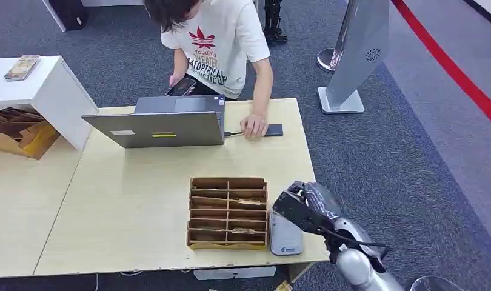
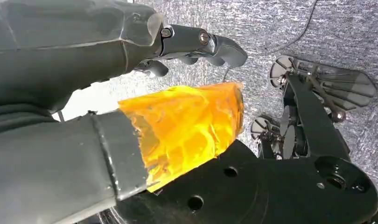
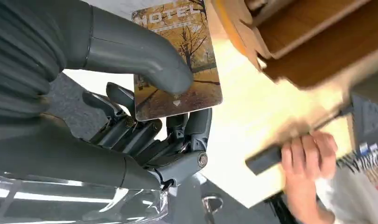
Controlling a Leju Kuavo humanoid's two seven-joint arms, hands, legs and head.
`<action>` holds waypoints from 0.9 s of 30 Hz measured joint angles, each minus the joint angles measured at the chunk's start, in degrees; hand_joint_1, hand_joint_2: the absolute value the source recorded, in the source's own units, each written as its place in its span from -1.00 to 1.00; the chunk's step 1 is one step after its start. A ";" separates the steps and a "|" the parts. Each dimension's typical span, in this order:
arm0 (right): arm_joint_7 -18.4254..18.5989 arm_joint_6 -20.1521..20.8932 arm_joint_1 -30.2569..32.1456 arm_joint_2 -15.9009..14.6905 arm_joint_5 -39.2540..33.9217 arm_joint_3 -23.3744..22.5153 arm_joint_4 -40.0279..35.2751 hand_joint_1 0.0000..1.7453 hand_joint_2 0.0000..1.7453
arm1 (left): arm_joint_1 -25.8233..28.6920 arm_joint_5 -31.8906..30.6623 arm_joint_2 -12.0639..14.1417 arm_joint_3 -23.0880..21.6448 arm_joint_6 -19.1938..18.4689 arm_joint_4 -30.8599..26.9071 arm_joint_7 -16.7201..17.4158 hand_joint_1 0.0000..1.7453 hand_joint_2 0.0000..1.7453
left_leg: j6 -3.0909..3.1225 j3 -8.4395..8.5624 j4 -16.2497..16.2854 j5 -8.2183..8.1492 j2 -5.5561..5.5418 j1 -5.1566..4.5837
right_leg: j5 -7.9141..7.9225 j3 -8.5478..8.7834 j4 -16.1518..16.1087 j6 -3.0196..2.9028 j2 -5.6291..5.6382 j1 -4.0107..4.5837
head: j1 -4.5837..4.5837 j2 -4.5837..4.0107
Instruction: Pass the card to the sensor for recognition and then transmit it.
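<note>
Right hand (image 1: 303,209) is down at the table's near right corner, thumb (image 3: 145,60) pinning a hotel card (image 3: 180,60) against the fingers (image 3: 178,140), right over the white sensor (image 1: 285,236). Just left of that sits a cardboard organizer (image 1: 228,212) with a couple of cards in its slots. Left hand (image 2: 131,93) has its fingers open, holding nothing. Far edge: open laptop (image 1: 164,124), and a person's hand (image 1: 254,126) resting on a dark phone (image 1: 273,130).
</note>
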 joint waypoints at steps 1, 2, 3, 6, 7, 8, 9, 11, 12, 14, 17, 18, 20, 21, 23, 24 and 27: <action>0.00 0.52 -0.16 -0.28 -0.41 0.13 0.17 1.00 1.00 | 0.00 0.00 0.00 0.00 -0.02 0.04 0.00 -1.00 -1.00 | 0.00 0.00 0.00 0.00 0.00 0.00 | 0.00 0.00 0.00 0.00 0.00 0.00 | 0.00 0.00; 0.00 0.90 -0.37 -0.50 -0.85 0.22 0.35 1.00 1.00 | 0.00 0.00 0.00 0.00 -0.02 0.07 0.00 -1.00 -1.00 | 0.00 0.00 0.00 0.00 0.00 0.00 | 0.00 0.00 0.00 0.00 0.00 0.00 | 0.00 0.00; -0.04 1.53 -0.57 -0.78 -1.55 0.30 0.59 1.00 1.00 | 0.00 0.00 0.02 0.00 -0.02 0.09 0.00 -1.00 -1.00 | 0.00 0.00 0.00 0.00 0.00 0.00 | 0.00 0.00 0.00 0.00 0.00 0.00 | 0.00 0.00; -0.20 2.58 -1.11 -1.49 -2.73 0.68 1.16 1.00 1.00 | 0.01 0.00 0.02 0.00 0.00 0.13 0.04 -1.00 -1.00 | 0.00 0.00 0.00 0.00 0.00 0.00 | 0.00 0.00 0.00 0.00 0.00 0.00 | 0.02 0.00; -0.20 2.82 -1.36 -1.73 -2.99 0.90 1.36 1.00 1.00 | 0.02 0.00 0.02 0.00 0.00 0.13 0.09 -1.00 -1.00 | 0.00 0.00 0.00 0.00 0.00 0.00 | 0.00 0.00 0.00 0.00 0.00 0.00 | 0.00 0.00; -0.20 3.21 -1.59 -1.97 -3.34 1.07 1.55 1.00 1.00 | 0.01 0.00 0.02 0.00 0.00 0.11 0.15 -1.00 -1.00 | 0.00 0.00 0.00 0.00 0.00 0.00 | 0.00 0.00 0.00 0.00 0.00 0.00 | 0.00 0.00; -0.20 3.43 -1.77 -2.14 -3.61 1.31 1.77 1.00 1.00 | 0.01 0.00 0.02 0.00 0.00 0.13 0.17 -1.00 -1.00 | 0.00 0.00 0.00 0.00 0.00 0.00 | 0.00 0.00 0.00 0.00 0.00 0.00 | 0.00 0.00; -0.20 3.71 -2.17 -2.58 -4.13 1.81 2.27 1.00 1.00 | 0.03 0.00 0.02 0.00 0.02 0.13 0.20 -1.00 -1.00 | 0.00 0.00 0.00 0.00 0.00 0.00 | 0.00 0.00 0.00 0.00 0.00 0.00 | 0.00 0.00; -0.20 4.00 -2.44 -2.86 -4.39 2.08 2.56 1.00 1.00 | 0.02 0.00 0.04 0.00 0.02 0.13 0.20 -1.00 -1.00 | 0.00 0.00 0.00 0.00 0.00 0.00 | 0.00 0.00 0.00 0.00 0.01 0.00 | 0.00 0.00; -0.20 4.35 -2.83 -3.17 -4.79 2.49 2.99 1.00 1.00 | 0.01 0.00 0.09 0.00 0.02 0.11 0.20 -1.00 -1.00 | 0.00 0.00 0.00 0.00 0.00 0.00 | 0.00 0.00 0.00 0.00 -0.01 0.00 | 0.02 0.00; 0.09 4.83 -3.44 -3.76 -5.60 3.32 3.54 1.00 1.00 | 0.04 0.00 0.11 0.00 0.15 0.11 0.37 -1.00 -1.00 | 0.00 0.00 0.00 0.00 -0.01 0.00 | 0.00 0.00 0.00 0.00 -0.01 0.00 | 0.00 0.00; 0.28 5.09 -3.58 -3.89 -5.81 3.54 3.74 1.00 1.00 | 0.03 0.00 0.13 0.00 0.17 0.11 0.37 -1.00 -1.00 | 0.00 0.00 0.00 0.00 -0.01 0.00 | 0.00 0.00 0.00 0.00 -0.01 0.00 | 0.02 0.00; 0.50 5.31 -3.89 -4.22 -6.18 4.00 4.11 1.00 1.00 | 0.03 0.00 0.17 0.00 0.17 0.11 0.42 -1.00 -1.00 | 0.00 0.00 0.00 0.00 -0.01 0.00 | 0.00 0.00 0.00 0.00 -0.01 0.00 | 0.00 0.00; 0.72 5.37 -4.04 -4.35 -6.29 4.24 4.28 1.00 1.00 | 0.04 0.00 0.22 0.00 0.17 0.11 0.46 -1.00 -1.00 | 0.00 0.00 0.00 0.00 -0.01 0.00 | 0.00 0.00 0.00 0.00 -0.01 0.00 | 0.02 0.00; 0.96 5.55 -4.36 -4.72 -6.51 4.76 4.70 1.00 1.00 | 0.04 0.00 0.28 0.00 0.18 0.11 0.50 -1.00 -1.00 | 0.00 0.00 0.00 0.00 -0.01 0.00 | 0.00 0.00 0.00 0.00 -0.01 0.00 | 0.00 0.00; 1.05 5.61 -4.47 -4.87 -6.60 4.94 4.91 1.00 1.00 | 0.04 0.00 0.31 0.00 0.17 0.11 0.52 -1.00 -1.00 | 0.00 0.00 0.00 0.00 -0.01 0.00 | 0.00 0.00 0.00 0.00 -0.01 0.00 | 0.00 0.00; 1.47 5.99 -4.79 -5.27 -6.84 5.38 5.42 1.00 1.00 | 0.04 0.00 0.33 0.00 0.17 0.11 0.52 -1.00 -1.00 | 0.00 0.00 0.00 0.00 -0.01 0.00 | 0.00 0.00 0.00 0.00 -0.01 0.00 | 0.00 0.00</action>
